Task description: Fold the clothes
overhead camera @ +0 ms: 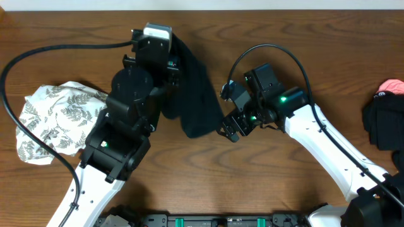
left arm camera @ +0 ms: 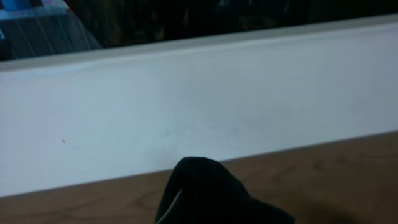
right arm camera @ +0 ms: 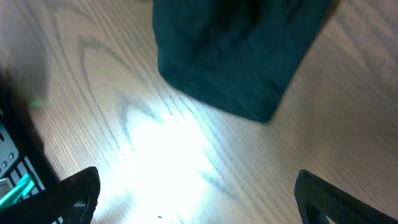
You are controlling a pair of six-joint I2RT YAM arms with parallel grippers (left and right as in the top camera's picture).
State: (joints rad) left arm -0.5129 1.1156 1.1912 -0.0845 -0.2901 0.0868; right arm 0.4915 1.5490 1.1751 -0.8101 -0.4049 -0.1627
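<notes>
A dark garment (overhead camera: 197, 94) hangs in a long bunch from my left gripper (overhead camera: 175, 63) near the table's back edge, and its lower end hangs free above the wood. In the left wrist view the dark cloth (left arm camera: 211, 196) covers the fingers, which are shut on it. My right gripper (overhead camera: 228, 129) is open and empty just right of the garment's lower end. In the right wrist view its two fingers are spread wide (right arm camera: 199, 186) over bare wood, with the garment's edge (right arm camera: 236, 56) ahead of them.
A white leaf-print cloth (overhead camera: 57, 116) lies crumpled at the left. A pile of black clothes (overhead camera: 384, 123) with a pink item (overhead camera: 392, 85) sits at the right edge. A white wall (left arm camera: 199, 106) runs behind the table's back edge.
</notes>
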